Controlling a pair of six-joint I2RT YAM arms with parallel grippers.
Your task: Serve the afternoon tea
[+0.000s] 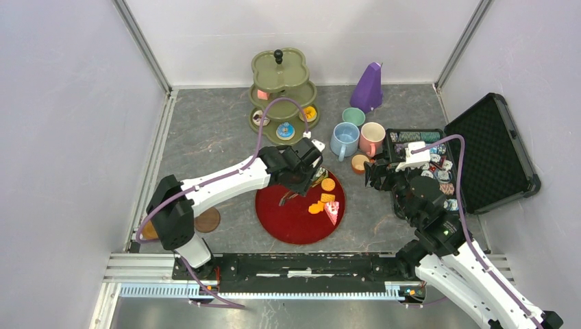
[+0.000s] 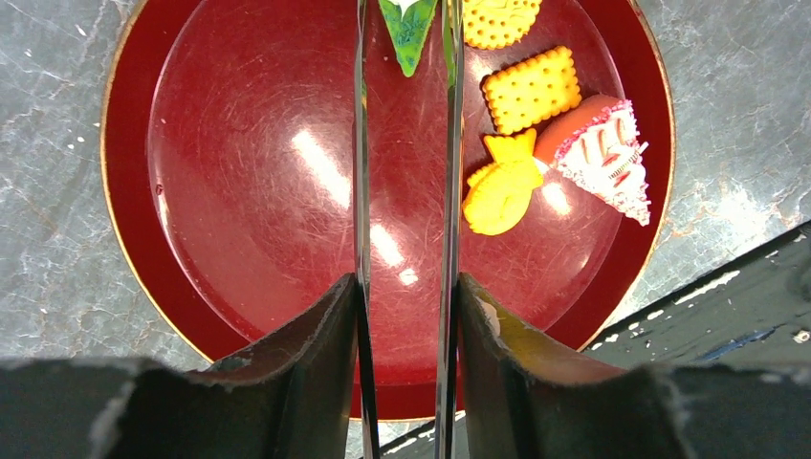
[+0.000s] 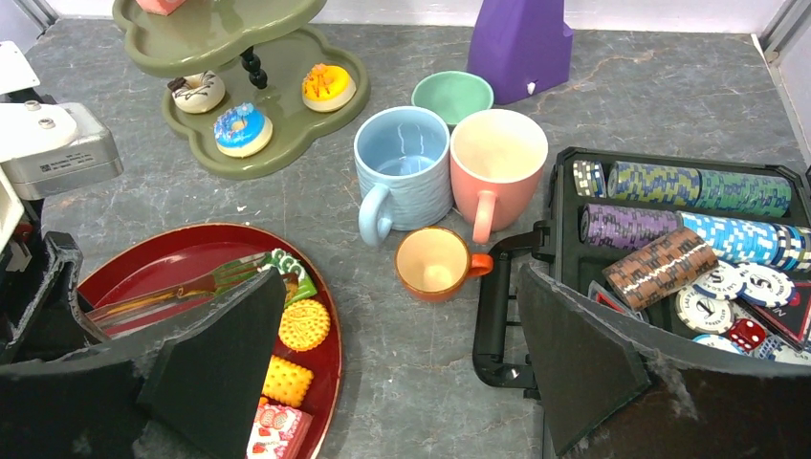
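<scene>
A red plate holds orange biscuits, a pink cake slice and a green cake slice. My left gripper is shut on metal tongs above the plate. The tong tips sit on either side of the green slice. My right gripper is open and empty above the table near the small orange cup. Blue, pink and green mugs stand behind the cup.
A green tiered stand at the back carries donuts. A purple metronome stands back right. An open black case with poker chips lies right. A brown coaster lies left. Walls enclose three sides.
</scene>
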